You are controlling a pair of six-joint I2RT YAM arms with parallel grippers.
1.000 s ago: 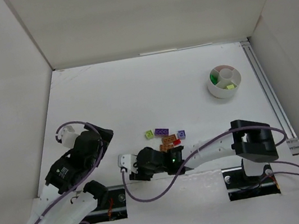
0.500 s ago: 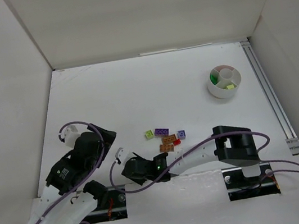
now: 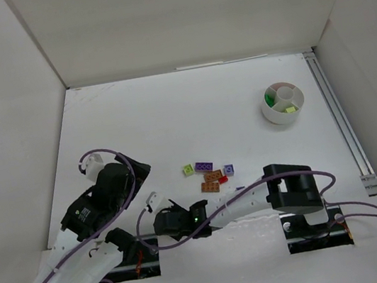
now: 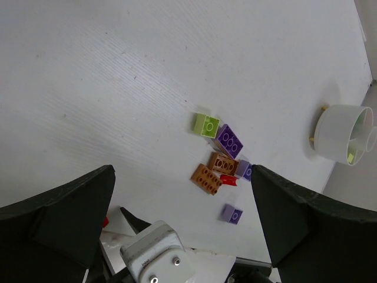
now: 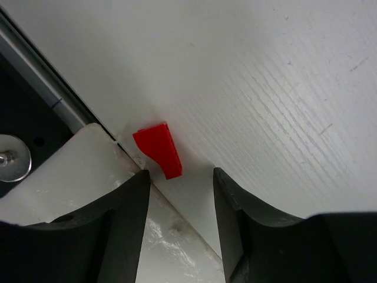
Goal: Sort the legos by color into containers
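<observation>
White tabletop (image 5: 265,71), near edge — a red lego (image 5: 158,150) lies just ahead of my right gripper (image 5: 178,180), fingers spread, pinching nothing; its long axis seems slanted toward the gap. Left gripper (image 4: 179,177) gapes wide, farther off.

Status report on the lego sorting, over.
Left claw open, hovering. Right claw open, tips at a red lego on the near table edge. Other legos loose mid-table. Nothing blocking.

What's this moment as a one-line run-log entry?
right gripper: open, red lego just ahead, near edge of table | left gripper: open, hovering | dish: some legos inside
</observation>
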